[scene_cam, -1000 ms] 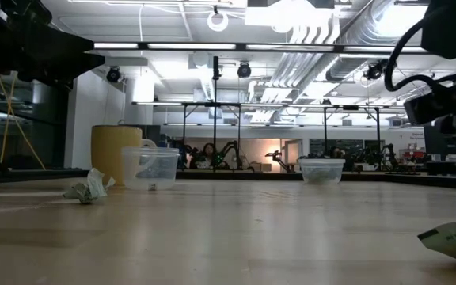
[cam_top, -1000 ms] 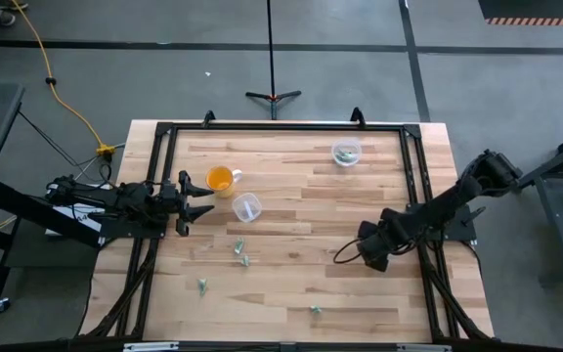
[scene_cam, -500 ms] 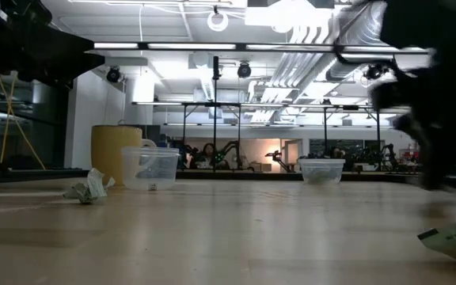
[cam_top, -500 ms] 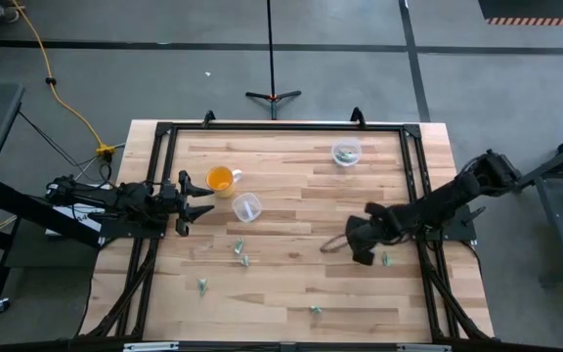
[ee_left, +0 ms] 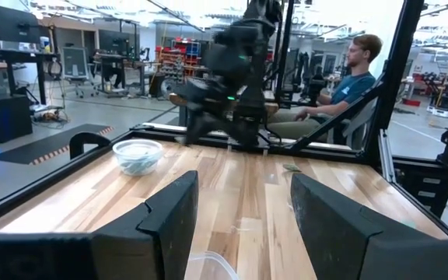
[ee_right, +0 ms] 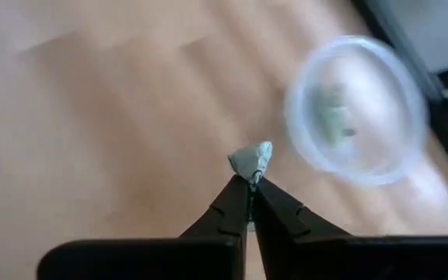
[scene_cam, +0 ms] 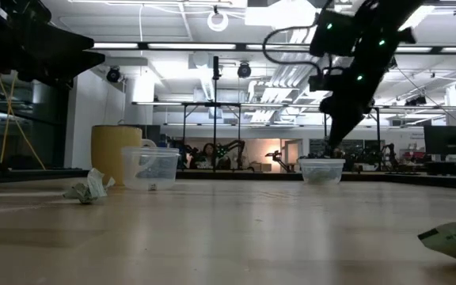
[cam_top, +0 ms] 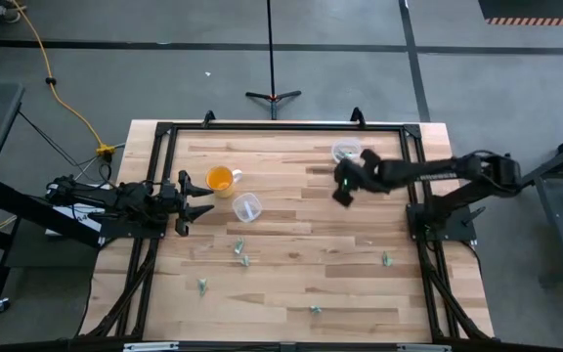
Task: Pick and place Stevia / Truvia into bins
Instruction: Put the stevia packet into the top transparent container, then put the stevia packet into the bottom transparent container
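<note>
My right gripper (cam_top: 340, 192) hangs above the table just on the near side of the far clear bin (cam_top: 346, 153), shut on a crumpled green-and-white Stevia packet (ee_right: 253, 159). That bin (ee_right: 356, 109) has packets in it. My left gripper (cam_top: 199, 202) waits open at the table's left, to the left of the orange cup (cam_top: 220, 179) and the second clear bin (cam_top: 247, 207). Loose packets (cam_top: 241, 253) lie flat on the wood near the table's middle, and others lie toward the near edge (cam_top: 315, 309) and at the right (cam_top: 385, 259). My right gripper pinches the packet's lower edge (ee_right: 253, 173) between its two fingertips. The rest of the packet sticks out beyond the tips. The fingers (scene_cam: 337, 138) point down at a slant, and the packet is lifted clear of the table.
The black frame rail (cam_top: 281, 128) runs around the table. A person (ee_left: 358, 74) sits beyond the table's right side. In the low view a packet (scene_cam: 88, 188) lies in front of the orange cup (scene_cam: 115, 154), and another (scene_cam: 454, 240) lies close at the right.
My right gripper has risen from the right middle of the table and swung toward the far edge, to just beside the far bin. A packet that its arm covered now shows at the right.
</note>
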Robot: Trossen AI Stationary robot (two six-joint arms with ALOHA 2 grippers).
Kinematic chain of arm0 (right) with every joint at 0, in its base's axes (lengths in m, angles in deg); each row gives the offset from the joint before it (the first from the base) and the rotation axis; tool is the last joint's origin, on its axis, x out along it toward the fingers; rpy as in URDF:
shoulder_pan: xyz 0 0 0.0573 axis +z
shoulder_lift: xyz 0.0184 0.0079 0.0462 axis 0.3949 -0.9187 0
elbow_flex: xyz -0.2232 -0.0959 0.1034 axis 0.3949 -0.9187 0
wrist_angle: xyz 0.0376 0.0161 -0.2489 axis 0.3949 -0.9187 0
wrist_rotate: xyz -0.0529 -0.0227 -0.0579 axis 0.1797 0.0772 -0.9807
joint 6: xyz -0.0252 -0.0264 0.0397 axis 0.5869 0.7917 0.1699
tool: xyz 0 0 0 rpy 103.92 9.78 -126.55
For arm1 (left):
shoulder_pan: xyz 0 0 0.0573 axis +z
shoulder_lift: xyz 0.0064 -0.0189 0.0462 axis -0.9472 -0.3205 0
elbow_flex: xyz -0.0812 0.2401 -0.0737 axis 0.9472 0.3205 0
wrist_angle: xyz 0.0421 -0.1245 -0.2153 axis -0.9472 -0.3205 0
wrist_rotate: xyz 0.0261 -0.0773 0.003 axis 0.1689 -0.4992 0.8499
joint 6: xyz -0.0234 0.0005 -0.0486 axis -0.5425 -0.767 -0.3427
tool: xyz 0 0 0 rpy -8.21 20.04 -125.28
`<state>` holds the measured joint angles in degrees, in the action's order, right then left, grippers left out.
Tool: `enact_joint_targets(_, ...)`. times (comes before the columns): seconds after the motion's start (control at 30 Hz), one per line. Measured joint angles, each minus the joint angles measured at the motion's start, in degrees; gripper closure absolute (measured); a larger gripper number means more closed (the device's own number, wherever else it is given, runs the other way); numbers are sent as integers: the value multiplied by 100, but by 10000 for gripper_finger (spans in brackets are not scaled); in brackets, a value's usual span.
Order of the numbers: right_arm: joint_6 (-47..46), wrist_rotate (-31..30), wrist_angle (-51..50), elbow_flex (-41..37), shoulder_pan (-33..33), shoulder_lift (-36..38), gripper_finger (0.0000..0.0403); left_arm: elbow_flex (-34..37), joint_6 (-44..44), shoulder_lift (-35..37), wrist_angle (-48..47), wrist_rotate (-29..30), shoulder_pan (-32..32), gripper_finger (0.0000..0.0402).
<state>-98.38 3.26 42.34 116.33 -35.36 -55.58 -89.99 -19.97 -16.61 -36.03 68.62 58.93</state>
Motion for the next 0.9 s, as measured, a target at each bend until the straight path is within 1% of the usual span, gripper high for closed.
enact_joint_targets(0.07,208,28,323,0,-448,0,399,0,8,1,0,0,0,160)
enact_joint_targets(0.2,750,610,1001,2,-1189,-2,393,0,9,0,0,0,0,160)
enact_joint_targets(0.3,977,957,1398,2,-1593,-2,390,0,10,-1,0,0,0,160)
enact_joint_targets(0.4,1229,1184,1667,2,-1856,-4,390,0,8,-1,0,0,2,160)
enact_joint_targets(0.57,1265,1217,1643,2,-2080,-4,381,-1,10,0,-4,0,0,160)
enact_joint_targets(0.63,1267,1297,1555,2,-2123,-4,368,-2,27,-1,-4,0,0,160)
enact_joint_targets(0.7,1235,1224,1539,2,-2130,-4,346,0,107,-1,-5,0,0,160)
enact_joint_targets(0.83,1071,860,1543,2,-2054,-4,282,-1,118,-1,-7,0,0,160)
enact_joint_targets(0.9,1053,793,1529,4,-2003,-4,246,-2,118,0,-7,0,0,160)
